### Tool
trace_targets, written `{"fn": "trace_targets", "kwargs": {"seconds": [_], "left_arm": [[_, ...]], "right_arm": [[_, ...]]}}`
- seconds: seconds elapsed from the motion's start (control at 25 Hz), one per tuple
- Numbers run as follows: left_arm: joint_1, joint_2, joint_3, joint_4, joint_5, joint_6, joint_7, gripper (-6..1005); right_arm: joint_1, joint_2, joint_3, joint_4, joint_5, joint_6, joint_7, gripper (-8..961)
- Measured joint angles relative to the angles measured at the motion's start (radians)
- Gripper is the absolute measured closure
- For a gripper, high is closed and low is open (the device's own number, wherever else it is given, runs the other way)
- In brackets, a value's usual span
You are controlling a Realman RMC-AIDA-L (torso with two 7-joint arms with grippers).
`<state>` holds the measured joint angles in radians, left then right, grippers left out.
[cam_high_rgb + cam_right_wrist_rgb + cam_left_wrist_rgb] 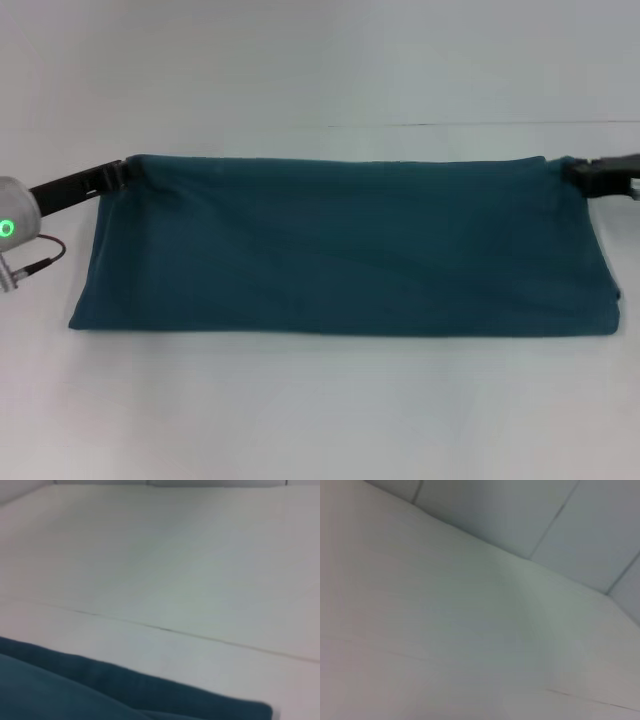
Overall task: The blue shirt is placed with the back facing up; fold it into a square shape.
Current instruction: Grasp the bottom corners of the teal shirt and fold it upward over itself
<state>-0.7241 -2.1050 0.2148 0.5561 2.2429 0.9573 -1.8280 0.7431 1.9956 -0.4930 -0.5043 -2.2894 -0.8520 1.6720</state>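
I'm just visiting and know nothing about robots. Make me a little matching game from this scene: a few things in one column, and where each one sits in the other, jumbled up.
Things:
1. large dark teal-blue soft fabric shirt
2. left arm's black tool
3. right arm's black tool
4. white table

Places:
A. at the cloth's far corner on the robot's right
B. underneath everything
C. lying as a wide folded band across the middle
D. at the cloth's far corner on the robot's left

Pairs: 1-C, 2-D, 3-A, 4-B
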Motion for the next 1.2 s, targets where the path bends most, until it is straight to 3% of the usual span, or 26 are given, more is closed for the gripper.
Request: {"fn": "trace_targets", "kwargs": {"seconds": [0.2,0.32,0.84,1.2], "left_arm": [[-0.013,-0.012,0.024,-0.001,-0.023,-0.083,0.011,976],[-0.018,-0.013,0.028,-0.002,-0.029,-0.114,0.012,976],[-0.028,-0.029,0.101,-0.044,-0.144,-0.278,0.083,977],[-0.036,-0.032,0.105,-0.054,-0.168,-0.301,0.114,940]], "right_arm": [[0.053,0.029,-0.007,0.027,0.005,0.116,-0.071,911],[0.074,0.036,-0.009,0.027,0.011,0.147,-0.087,911],[0.107,0.033,-0.012,0.060,0.071,0.236,-0.154,910],[0.109,0.028,-0.012,0.075,0.080,0.248,-0.172,872]]}}
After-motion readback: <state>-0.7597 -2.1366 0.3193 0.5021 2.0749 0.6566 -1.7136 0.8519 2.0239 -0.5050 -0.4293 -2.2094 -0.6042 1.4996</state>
